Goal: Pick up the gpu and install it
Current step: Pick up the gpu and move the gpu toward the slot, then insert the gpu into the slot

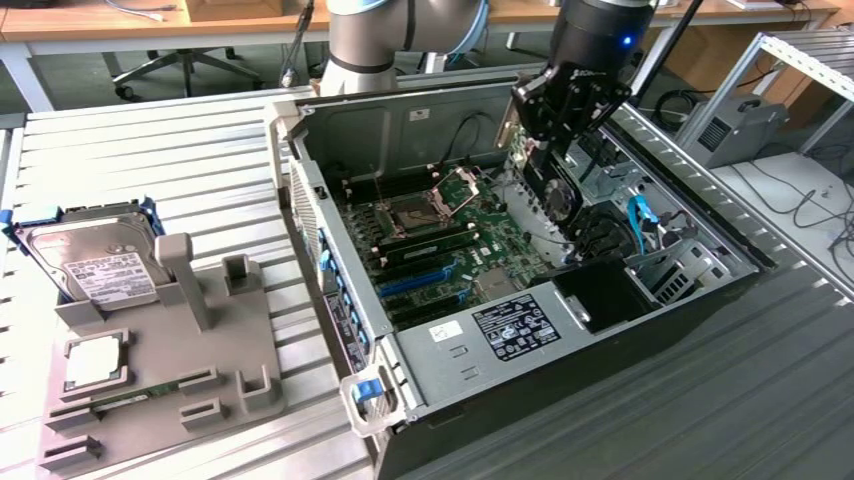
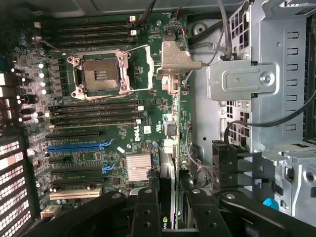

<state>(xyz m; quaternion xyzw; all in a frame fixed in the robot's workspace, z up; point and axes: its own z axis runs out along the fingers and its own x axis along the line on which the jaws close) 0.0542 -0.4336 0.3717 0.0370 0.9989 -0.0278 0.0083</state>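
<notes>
Claw: black gripper (image 1: 558,128) clamped on thin green gpu card (image 1: 545,175), black cooler (image 1: 561,200), over open black computer case (image 1: 601,380).
Handling: likely light, stiff, fragile; hold board edges, not cooler.

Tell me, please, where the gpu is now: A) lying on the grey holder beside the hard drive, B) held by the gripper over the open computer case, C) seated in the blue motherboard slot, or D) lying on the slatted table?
B: the gripper clamps the gpu above the motherboard, whose blue slot is empty.
</notes>
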